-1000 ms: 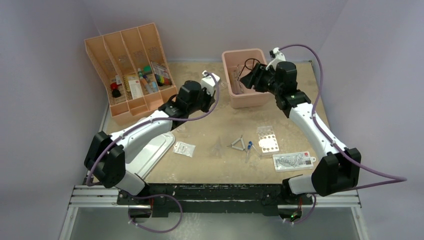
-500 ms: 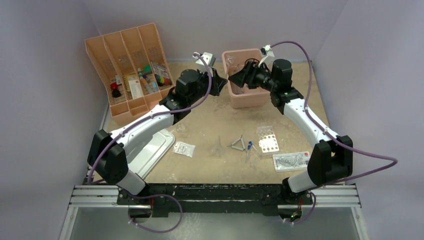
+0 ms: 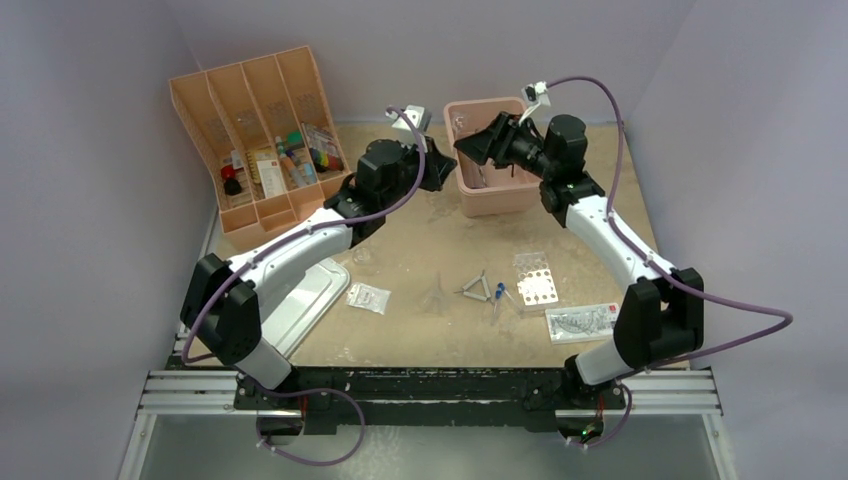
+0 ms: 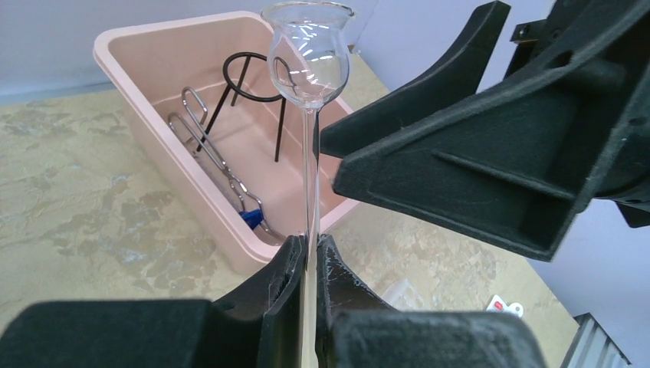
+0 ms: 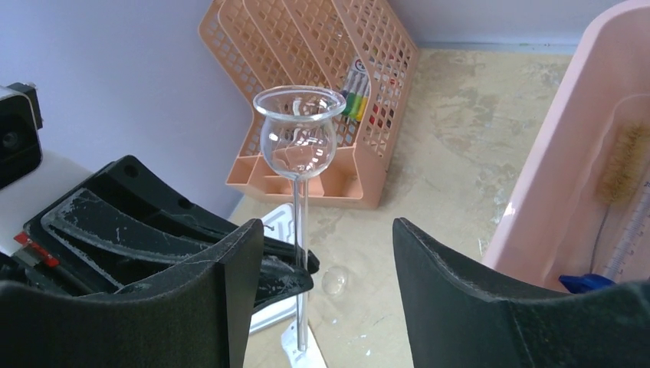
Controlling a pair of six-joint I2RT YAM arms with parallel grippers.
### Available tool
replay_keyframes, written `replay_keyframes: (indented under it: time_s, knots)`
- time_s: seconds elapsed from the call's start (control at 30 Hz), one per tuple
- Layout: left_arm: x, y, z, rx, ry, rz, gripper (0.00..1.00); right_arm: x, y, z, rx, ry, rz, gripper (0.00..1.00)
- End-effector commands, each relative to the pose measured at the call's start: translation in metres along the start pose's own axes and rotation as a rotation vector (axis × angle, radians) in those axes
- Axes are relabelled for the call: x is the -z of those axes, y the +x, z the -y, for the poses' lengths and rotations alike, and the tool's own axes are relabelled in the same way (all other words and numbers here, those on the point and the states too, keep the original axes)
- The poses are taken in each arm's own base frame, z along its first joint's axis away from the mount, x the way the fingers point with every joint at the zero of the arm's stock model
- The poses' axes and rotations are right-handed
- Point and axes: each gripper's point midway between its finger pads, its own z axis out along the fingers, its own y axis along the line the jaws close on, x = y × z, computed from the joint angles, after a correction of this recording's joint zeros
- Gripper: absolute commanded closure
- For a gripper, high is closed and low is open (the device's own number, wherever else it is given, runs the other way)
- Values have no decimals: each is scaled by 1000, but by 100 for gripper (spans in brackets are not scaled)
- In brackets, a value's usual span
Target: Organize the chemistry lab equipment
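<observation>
The clear glass thistle funnel hangs upright in the air, with its round bulb on top and its thin stem, the long axis, running straight down. It is just left of the pink tub (image 4: 153,46) and above the counter (image 4: 69,192). The left fingers (image 4: 283,284) are closed on the lower stem and carry it. The right fingers (image 5: 460,284) are spread wide and empty, facing left. The stem lines up with the gap between the 2, nearer 1 side, though whether it is already inside the gap is unclear. A handover looks likely: the right arm would close across the stem between the bulb and the left grip. It would need to do so gently, as thin glass may snap.
</observation>
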Motion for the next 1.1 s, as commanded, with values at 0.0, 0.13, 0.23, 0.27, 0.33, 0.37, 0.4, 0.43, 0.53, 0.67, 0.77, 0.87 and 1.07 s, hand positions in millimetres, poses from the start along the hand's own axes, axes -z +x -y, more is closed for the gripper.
replay_keyframes:
  time_s: [0.0,0.13,0.23,0.27,0.33,0.37,0.4,0.43,0.53,0.67,0.77,0.87,1.07]
  knots:
    - [-2,-41,24,25,85,113,100,-7,-17,-21,24,-67,20,37]
    - [-4,-40,25,32,93,112,100,-11,-12,-23,17,-80,-4,44]
    - [-4,-41,26,41,96,114,100,-14,-9,-23,9,-80,-14,51]
    - [-4,-41,26,42,96,116,100,-14,-9,-23,6,-82,-15,54]
    - [-4,-42,27,43,97,117,100,-15,-10,-24,4,-85,-13,61]
    - [-5,-41,26,43,95,116,100,-15,-11,-24,2,-83,-9,64]
    - [-5,-40,26,44,97,113,100,-15,-11,-24,0,-87,-7,69]
    - [-6,-40,26,47,97,112,100,-16,-12,-25,0,-90,-6,74]
    - [-6,-38,25,69,90,111,100,-17,-16,-28,-20,-86,-5,87]
    - [-6,-44,17,87,49,129,71,-18,-21,-27,3,-61,-30,93]
    - [-4,-50,7,103,23,132,56,-22,-29,-17,60,4,-42,94]
    - [-2,-54,-8,137,-12,125,46,-27,-37,-6,118,60,-61,95]
    - [5,-50,-44,146,-128,109,45,-39,-37,44,208,208,-140,95]
